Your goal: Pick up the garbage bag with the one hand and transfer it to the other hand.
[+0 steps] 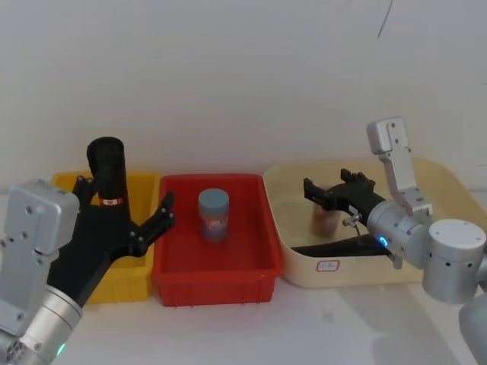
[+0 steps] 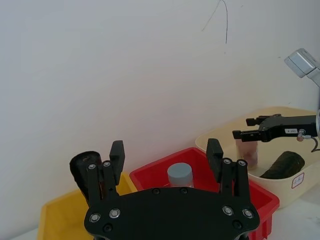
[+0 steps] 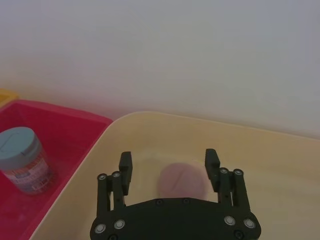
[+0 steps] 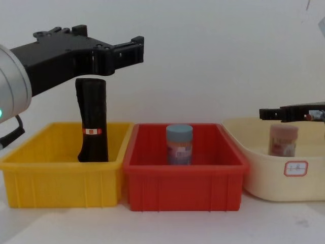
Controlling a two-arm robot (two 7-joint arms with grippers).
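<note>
Two wide-spread grippers, left gripper (image 1: 129, 217) and right gripper (image 1: 332, 186), above three bins, one upright garbage bag (image 1: 109, 172).

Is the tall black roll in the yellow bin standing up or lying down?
Standing up. The tall black cylindrical roll of plastic bags rises above the yellow plastic bin, leaning slightly, untouched.

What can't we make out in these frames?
- Garbage bag: its base sits behind the yellow bin wall in the chest view; the left tool covers its lower part in the head view.
- Second black roll in the cream tub: partly hidden by the right arm in the head view, its label unseen.
- Pink cylinder: blurred in the right wrist view, behind the right tool.
</note>
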